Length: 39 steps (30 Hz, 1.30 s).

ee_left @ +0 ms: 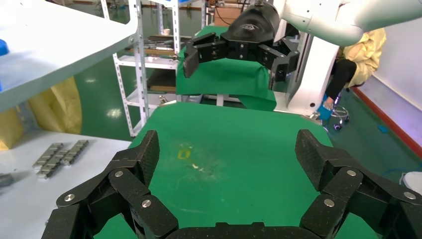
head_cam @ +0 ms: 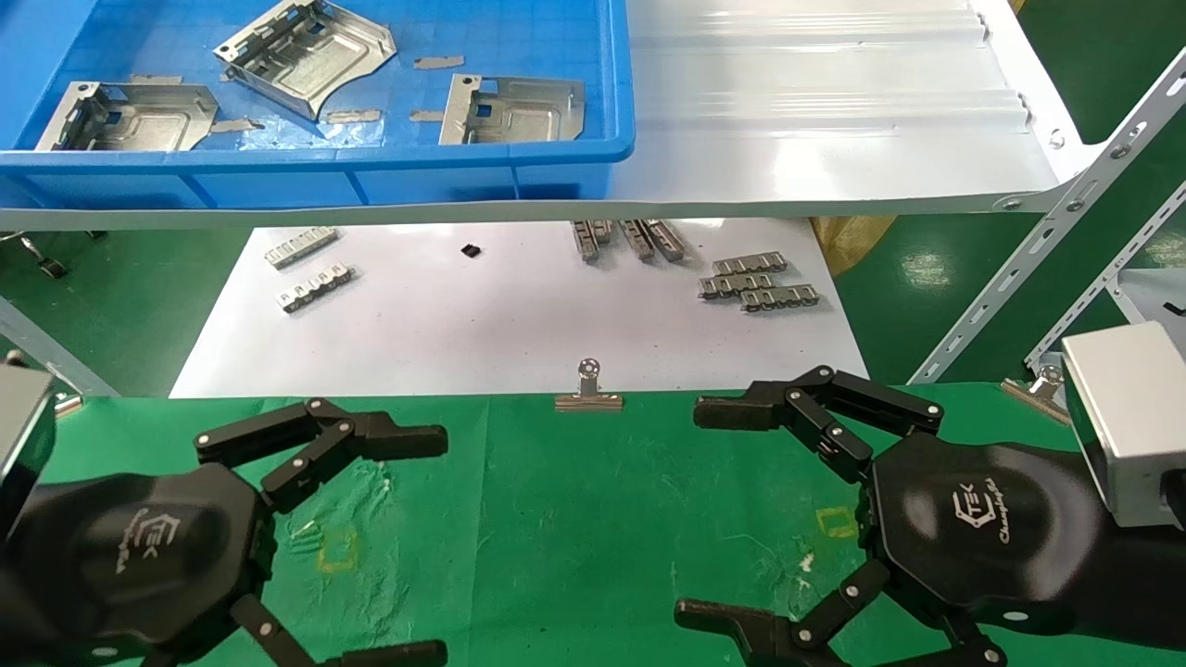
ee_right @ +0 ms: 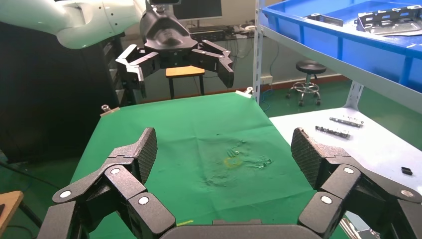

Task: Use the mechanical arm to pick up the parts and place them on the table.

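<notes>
Three silvery stamped sheet-metal parts are lying inside the blue plastic bin (head_cam: 519, 176) on the white shelf: one part (head_cam: 128, 118) near the bin's left end, a second (head_cam: 306, 56) tilted in the middle toward the far side, and a third (head_cam: 512, 109) close to the bin's front right corner. Small flat metal scraps are sitting between them on the bin floor.

Both black robot hands are hovering over the green-cloth table (head_cam: 593, 519), holding nothing. The left hand (head_cam: 352, 547) is hanging over the table's left edge with its jointed fingers spread wide; the right hand (head_cam: 788, 519) is hanging over the right edge, its fingers likewise splayed wide apart. The two hands are facing each other, well apart, with bare cloth and two small yellow square marks between them. In the left wrist view the left hand's fingers (ee_left: 139, 164) are framing the cloth.

A silver binder clip (head_cam: 588, 389) is gripping the cloth at the middle of the table's far edge. Beyond it, on the white sheet (head_cam: 482, 324), ridged metal strips (head_cam: 755, 283) are lying in small groups near the right and left sides
</notes>
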{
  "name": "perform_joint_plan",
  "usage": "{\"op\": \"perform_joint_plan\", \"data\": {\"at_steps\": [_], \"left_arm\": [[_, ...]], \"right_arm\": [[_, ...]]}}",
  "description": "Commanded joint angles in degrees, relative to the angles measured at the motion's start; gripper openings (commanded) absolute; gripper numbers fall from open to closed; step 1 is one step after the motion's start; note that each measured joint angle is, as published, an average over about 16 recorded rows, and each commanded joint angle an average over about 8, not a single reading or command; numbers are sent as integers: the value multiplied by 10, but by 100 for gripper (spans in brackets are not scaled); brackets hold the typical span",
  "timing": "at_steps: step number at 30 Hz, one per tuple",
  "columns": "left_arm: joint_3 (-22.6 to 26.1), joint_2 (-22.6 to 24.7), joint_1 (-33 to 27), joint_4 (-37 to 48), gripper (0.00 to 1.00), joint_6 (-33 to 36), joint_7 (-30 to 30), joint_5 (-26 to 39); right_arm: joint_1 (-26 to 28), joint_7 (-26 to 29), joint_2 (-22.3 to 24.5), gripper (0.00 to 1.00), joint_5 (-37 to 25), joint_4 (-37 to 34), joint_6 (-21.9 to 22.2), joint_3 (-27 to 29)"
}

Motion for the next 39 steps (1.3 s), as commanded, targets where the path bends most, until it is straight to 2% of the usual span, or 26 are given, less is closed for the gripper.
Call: {"op": "perform_joint_plan", "data": {"at_steps": [1, 17, 25, 39], "left_arm": [[0, 0, 0, -1, 100, 0, 0, 0], [0, 3, -9, 10, 100, 0, 2, 6], [0, 4, -12, 13, 100, 0, 2, 7], [1, 5, -13, 14, 100, 0, 3, 8]], "right_arm": [[0, 0, 0, 100, 0, 0, 0, 0], [0, 0, 0, 100, 0, 0, 0, 0], [0, 0, 0, 0, 0, 0, 0, 0], [0, 0, 0, 0, 0, 0, 0, 0]]}}
